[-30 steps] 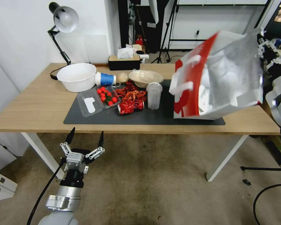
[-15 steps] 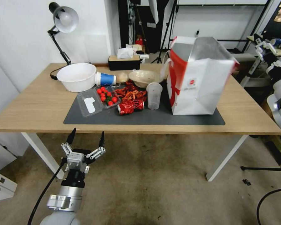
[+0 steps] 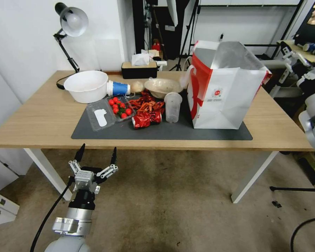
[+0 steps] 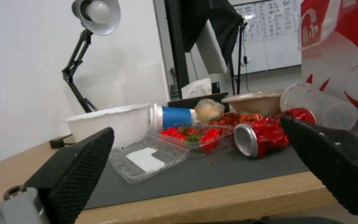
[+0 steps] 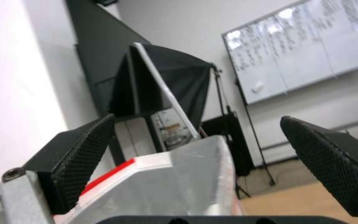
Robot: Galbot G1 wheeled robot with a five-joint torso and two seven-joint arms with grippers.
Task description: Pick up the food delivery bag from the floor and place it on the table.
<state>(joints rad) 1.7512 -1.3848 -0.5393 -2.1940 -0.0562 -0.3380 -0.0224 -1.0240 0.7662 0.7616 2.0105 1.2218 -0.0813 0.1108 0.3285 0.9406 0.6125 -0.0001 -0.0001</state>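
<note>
The food delivery bag (image 3: 222, 94), white and red with a silver lining, stands upright on the right end of the dark mat (image 3: 164, 132) on the light-wood table (image 3: 42, 119). Its top gapes open. My right gripper (image 3: 293, 57) hovers open just right of the bag's upper edge, apart from it. In the right wrist view the right gripper (image 5: 197, 119) holds nothing, and the bag's rim (image 5: 179, 186) lies beyond it. My left gripper (image 3: 96, 154) hangs open over the bare floor (image 3: 171, 203), below the table's front edge. The left gripper (image 4: 196, 127) faces the tomato box and crushed can.
Left of the bag on the mat stand a clear plastic cup (image 3: 172, 106), a crushed red can (image 3: 146, 119), a tomato box (image 3: 119, 107) and a beige bowl (image 3: 162, 86). A white bowl (image 3: 85, 85), a lamp (image 3: 71, 24) and a tissue box (image 3: 139, 69) sit behind. White table legs (image 3: 253, 175) stand on the bare floor.
The bag went from tilted in the air in my right gripper to standing upright on the mat. The right gripper let go and drew back to the right. The left arm stayed still.
</note>
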